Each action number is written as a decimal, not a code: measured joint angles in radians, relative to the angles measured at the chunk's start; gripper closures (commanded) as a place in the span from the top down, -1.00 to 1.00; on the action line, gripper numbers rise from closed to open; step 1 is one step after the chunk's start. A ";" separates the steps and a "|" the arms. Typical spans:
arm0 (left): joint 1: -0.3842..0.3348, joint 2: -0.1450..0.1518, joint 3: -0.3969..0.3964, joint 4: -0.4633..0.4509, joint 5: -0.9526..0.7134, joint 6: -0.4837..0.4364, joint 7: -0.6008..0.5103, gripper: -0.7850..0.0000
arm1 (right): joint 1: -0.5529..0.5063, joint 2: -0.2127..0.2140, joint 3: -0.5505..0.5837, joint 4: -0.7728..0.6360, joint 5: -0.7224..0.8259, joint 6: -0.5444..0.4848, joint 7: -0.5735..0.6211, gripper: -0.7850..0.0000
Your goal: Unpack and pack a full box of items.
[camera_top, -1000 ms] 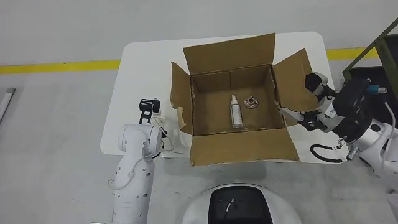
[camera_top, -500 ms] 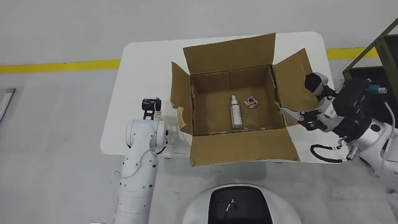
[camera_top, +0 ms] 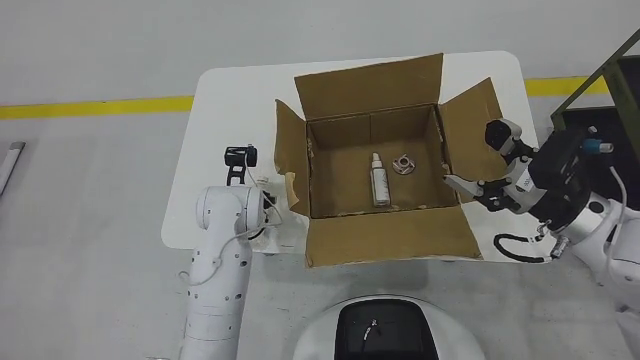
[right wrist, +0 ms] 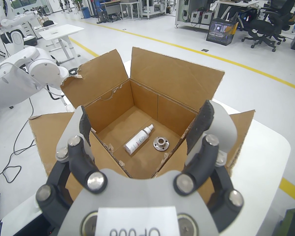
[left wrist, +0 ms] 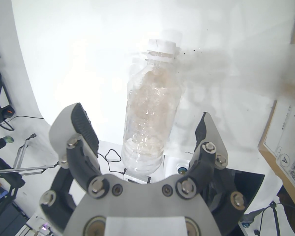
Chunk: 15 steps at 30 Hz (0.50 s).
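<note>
Box (camera_top: 368, 87) with two items inside.
Right gripper (right wrist: 145, 110), jaws apart, should go straight down over the spray bottle (right wrist: 139, 140), at its middle.

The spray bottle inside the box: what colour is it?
The spray bottle is white, best seen in the right wrist view.

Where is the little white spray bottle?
In the top view the white spray bottle lies flat on the cardboard box floor, near the middle, just left of the metal ring.
</note>
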 measured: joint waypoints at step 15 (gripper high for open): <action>-0.014 0.004 -0.025 -0.054 0.000 -0.019 -0.011 1.00 | 0.229 -0.027 -0.317 0.182 -0.143 0.244 0.147 1.00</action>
